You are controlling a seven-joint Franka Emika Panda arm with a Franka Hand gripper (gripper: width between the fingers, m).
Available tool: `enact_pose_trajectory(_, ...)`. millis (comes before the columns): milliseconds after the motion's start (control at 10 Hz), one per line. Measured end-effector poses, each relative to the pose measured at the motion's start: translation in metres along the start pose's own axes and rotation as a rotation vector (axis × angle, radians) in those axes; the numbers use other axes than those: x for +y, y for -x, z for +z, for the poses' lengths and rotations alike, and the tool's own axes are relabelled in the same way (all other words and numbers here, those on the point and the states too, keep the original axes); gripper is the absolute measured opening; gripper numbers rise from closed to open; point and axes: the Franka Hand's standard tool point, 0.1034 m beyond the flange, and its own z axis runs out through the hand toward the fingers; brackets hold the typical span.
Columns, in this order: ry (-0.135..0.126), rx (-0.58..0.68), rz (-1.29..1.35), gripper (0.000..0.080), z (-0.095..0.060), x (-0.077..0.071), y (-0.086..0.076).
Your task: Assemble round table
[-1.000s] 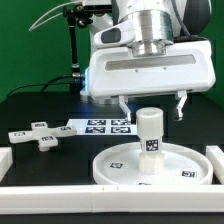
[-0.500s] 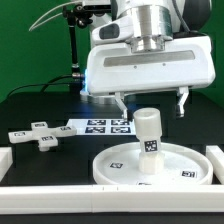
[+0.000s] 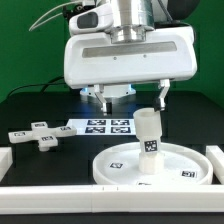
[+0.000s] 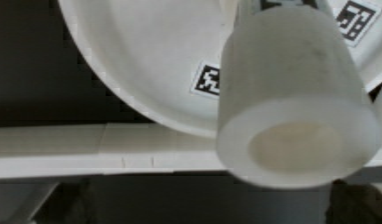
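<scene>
The short thick white leg (image 3: 150,134) stands tilted slightly left at the middle of the large rimmed round disc (image 3: 120,168), nothing gripping it. My gripper (image 3: 131,100) hangs open just above the leg's top, its fingers (image 3: 163,93) clear of the leg. The small cross-shaped base (image 3: 36,133) lies on the black table at the exterior view's left. In the wrist view the leg (image 4: 294,100) fills the frame close up over the disc (image 4: 143,70). My fingertips barely show there.
The marker board (image 3: 100,126) lies behind the disc, between it and the cross base. Plain white border blocks run along the front (image 3: 100,196), the exterior view's left (image 3: 5,158) and right (image 3: 214,152). A black stand with cables (image 3: 72,60) rises at the back.
The jaws opened wide off the leg's top. The hand then rose and shifted toward the exterior view's left. The leg tipped slightly to the left; the disc stayed in place.
</scene>
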Motion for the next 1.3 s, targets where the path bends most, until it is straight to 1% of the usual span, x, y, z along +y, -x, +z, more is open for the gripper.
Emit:
enact_pose_trajectory(100,0.001,0.002,0.0,0.0649,0.0,0.0,-0.001)
enact_pose_trajectory(200,-0.016,-0.056,0.003,0.0649,0.001,-0.003,0.003)
enact_pose_trajectory(400,-0.062,-0.207,0.003,0.0649,-0.003,-0.011,-0.003)
enact_pose_trajectory(600,-0.095,-0.324,-0.005,0.0649,-0.006,-0.016,-0.009)
enact_pose_trajectory(700,-0.113,-0.403,-0.009,0.0649,-0.005,-0.019,-0.006)
enact_pose_trajectory(800,-0.115,-0.401,-0.01,0.0649,-0.002,-0.018,-0.009)
enact_pose_trajectory(1100,-0.093,-0.364,-0.006,0.0649,0.012,-0.013,0.012)
enact_pose_trajectory(1300,-0.079,-0.332,-0.007,0.0649,0.016,-0.013,0.023)
